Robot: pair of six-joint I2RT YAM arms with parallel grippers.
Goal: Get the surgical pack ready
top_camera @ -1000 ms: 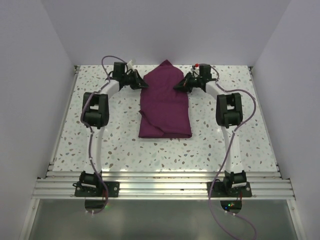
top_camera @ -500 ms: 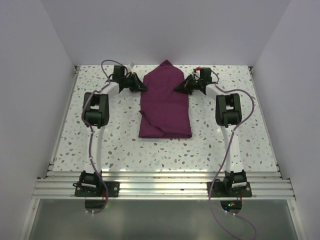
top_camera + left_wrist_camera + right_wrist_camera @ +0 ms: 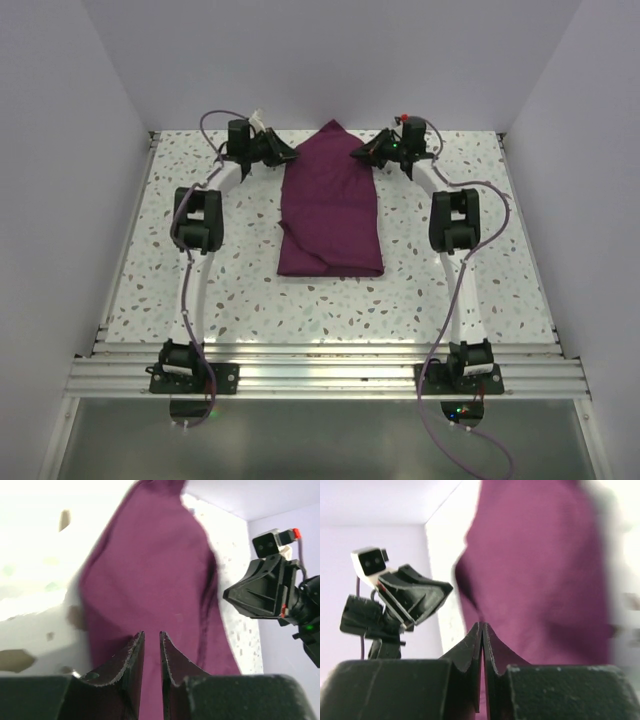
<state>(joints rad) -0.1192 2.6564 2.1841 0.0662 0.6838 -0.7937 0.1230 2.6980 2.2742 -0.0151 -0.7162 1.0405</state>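
Note:
The surgical pack [image 3: 330, 210] is a dark purple cloth folded into a long bundle, lying mid-table with a pointed tip toward the back wall. No tray, instruments or gauze show. My left gripper [image 3: 292, 155] hovers at the bundle's far left edge. In the left wrist view its jaws [image 3: 151, 633] stand slightly open above the cloth [image 3: 150, 570], with nothing between them. My right gripper [image 3: 355, 151] hovers at the far right edge. In the right wrist view it [image 3: 482, 624] is shut with its tips touching, and the cloth [image 3: 535, 570] lies beyond them, not gripped.
The speckled white table [image 3: 240, 290] is boxed in by pale walls on three sides. Aluminium rails [image 3: 320, 375] carrying both arm bases run along the near edge. Each wrist view shows the other arm's gripper [image 3: 262, 592] [image 3: 415, 595] across the cloth.
Both grippers have drawn toward the back of the table, off the cloth's sides. The left jaws have parted a little. The cloth lies as before.

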